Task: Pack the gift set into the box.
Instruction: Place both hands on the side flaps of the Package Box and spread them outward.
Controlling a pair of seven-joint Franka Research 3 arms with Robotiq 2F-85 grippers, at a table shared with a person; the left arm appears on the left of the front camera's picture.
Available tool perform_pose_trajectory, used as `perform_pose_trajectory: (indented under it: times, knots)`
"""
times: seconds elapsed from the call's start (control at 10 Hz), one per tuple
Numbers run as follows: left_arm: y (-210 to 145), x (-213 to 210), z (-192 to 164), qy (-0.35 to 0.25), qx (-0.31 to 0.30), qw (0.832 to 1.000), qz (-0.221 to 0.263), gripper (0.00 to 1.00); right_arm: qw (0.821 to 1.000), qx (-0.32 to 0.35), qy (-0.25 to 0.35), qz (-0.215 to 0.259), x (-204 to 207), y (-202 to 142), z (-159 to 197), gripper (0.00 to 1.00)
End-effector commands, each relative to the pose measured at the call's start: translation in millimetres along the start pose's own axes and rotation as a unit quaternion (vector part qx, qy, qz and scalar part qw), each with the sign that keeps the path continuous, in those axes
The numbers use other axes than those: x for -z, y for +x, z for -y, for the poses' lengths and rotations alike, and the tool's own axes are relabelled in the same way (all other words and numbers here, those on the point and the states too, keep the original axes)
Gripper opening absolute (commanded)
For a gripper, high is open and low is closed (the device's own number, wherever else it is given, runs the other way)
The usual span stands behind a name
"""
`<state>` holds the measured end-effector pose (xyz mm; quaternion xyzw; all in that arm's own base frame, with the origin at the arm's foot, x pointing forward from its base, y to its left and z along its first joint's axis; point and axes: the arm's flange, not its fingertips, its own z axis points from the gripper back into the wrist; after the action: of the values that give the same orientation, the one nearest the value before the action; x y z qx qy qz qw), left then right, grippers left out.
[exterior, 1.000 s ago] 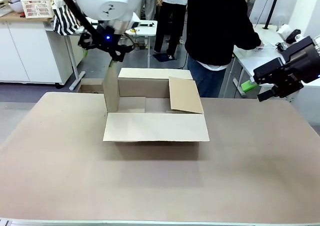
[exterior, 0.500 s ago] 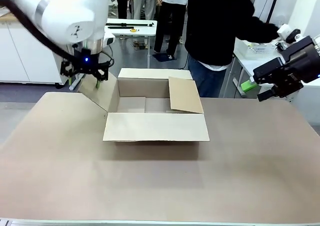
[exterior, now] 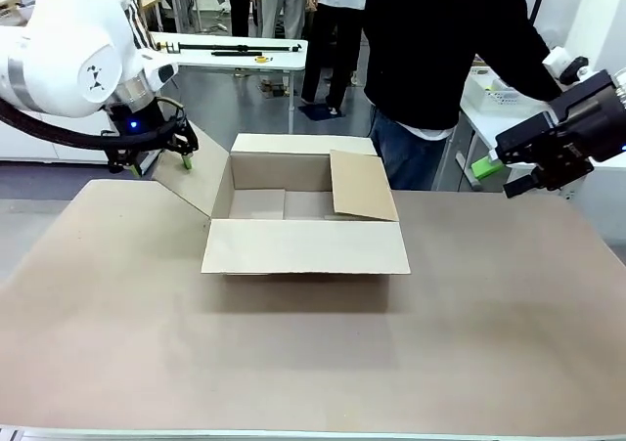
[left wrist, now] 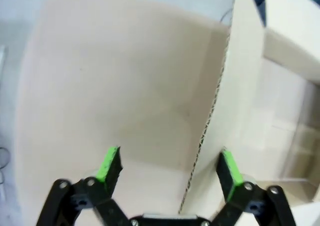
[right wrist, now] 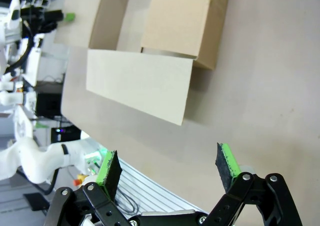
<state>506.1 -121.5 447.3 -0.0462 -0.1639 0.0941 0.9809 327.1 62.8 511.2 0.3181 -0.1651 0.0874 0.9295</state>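
Now that our left claw (exterior: pixel 166 157), fingers wide, has folded the left flap (exterior: pixel 201 182) outward, the box (exterior: pixel 303 221) gapes; right claw (exterior: pixel 509 177) waits wide, gift set unseen.

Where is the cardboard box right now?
In the front view the box sits on the table a bit left of the middle, open on top, just in front of the person, with the left gripper beside its left flap.

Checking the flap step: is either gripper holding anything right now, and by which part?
Nothing is held. The left gripper is open astride the box's left flap edge, unclamped; the right gripper is open and empty.
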Motion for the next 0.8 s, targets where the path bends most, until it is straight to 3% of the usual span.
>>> perform_pose_trajectory:
  times: [0.0, 0.4, 0.6, 0.7]
  knots:
    - [-2.2, -0.1, 21.9, 0.064, 0.007, 0.998, -0.01, 1.0, 1.0, -0.011, 0.006, 0.004, 1.2, 2.7, 1.5, 1.0]
    - [-7.9, 1.2, 16.5, 0.047, 0.014, 0.999, -0.01, 1.0, 1.0, -0.011, 0.006, 0.004, 1.2, 2.7, 1.5, 1.0]
    - [-1.8, -3.0, -5.3, -0.129, 0.016, 0.987, -0.092, 1.0, 1.0, -0.011, 0.006, 0.004, 1.2, 2.7, 1.5, 1.0]
    - [-1.6, -6.1, -22.4, -0.17, 0.004, 0.98, -0.107, 1.0, 1.0, -0.011, 0.006, 0.004, 1.2, 2.7, 1.5, 1.0]
